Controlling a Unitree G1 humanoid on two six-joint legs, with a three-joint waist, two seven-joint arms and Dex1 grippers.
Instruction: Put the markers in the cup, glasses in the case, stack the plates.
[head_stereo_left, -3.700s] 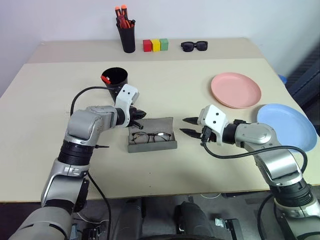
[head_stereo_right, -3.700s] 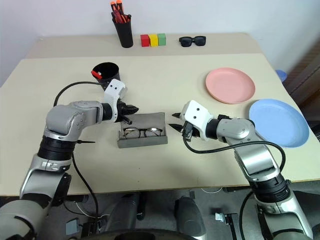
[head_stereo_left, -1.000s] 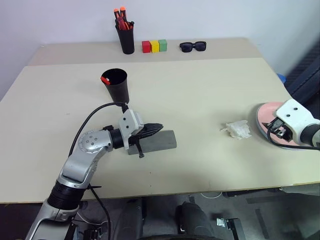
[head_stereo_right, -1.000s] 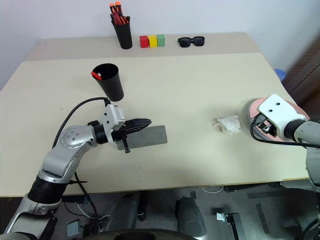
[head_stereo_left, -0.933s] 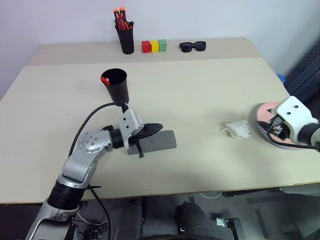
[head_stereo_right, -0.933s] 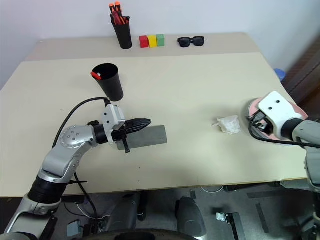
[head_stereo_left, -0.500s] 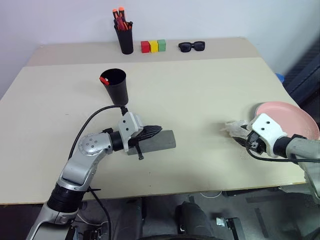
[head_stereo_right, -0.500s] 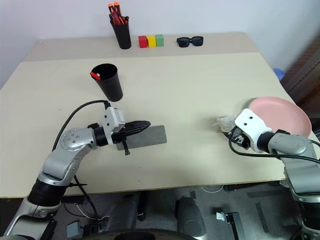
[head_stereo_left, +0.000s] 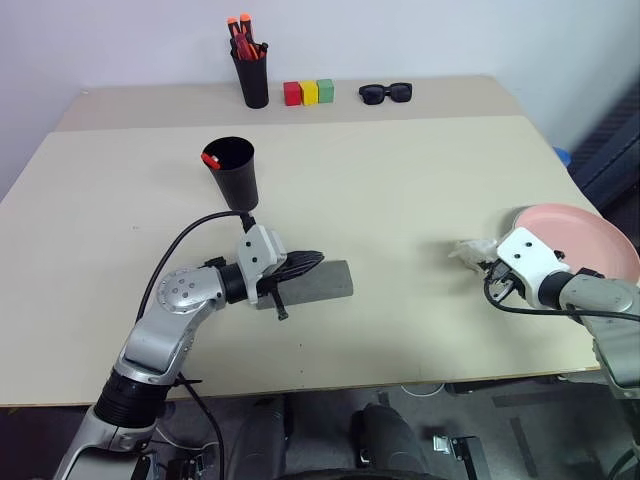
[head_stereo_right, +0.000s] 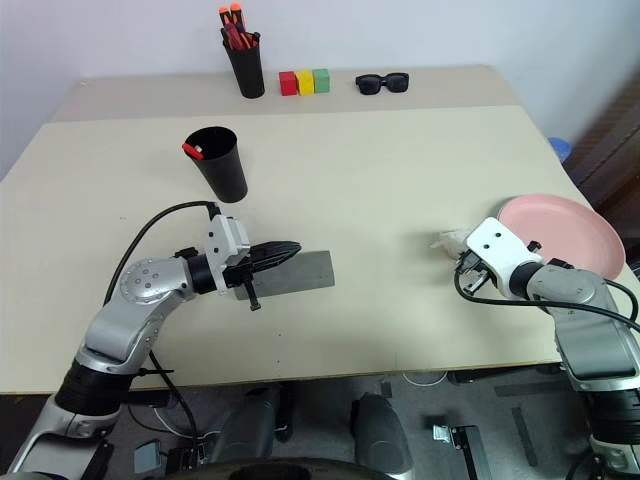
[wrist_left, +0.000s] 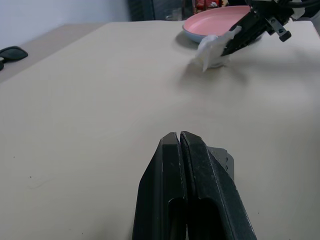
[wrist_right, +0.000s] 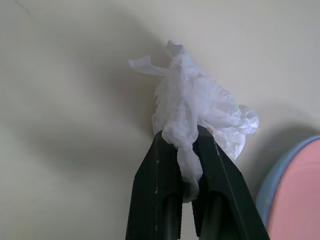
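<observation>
The grey case lies closed on the table, and the glasses are hidden. My left gripper is shut, its fingers lying level over the case's lid. The black cup stands behind it with a red marker tip at its rim. The pink plate rests on the blue plate at the right edge. My right gripper is shut on a crumpled white tissue just left of the plates.
At the back stand a black pen holder with orange-capped pens, three coloured blocks and black sunglasses. The stacked plates sit close to the table's right edge.
My right gripper left the pink plate, came down to the tissue and shut on it. The left arm has moved and turned. The case, open 3.7 s ago, is closed.
</observation>
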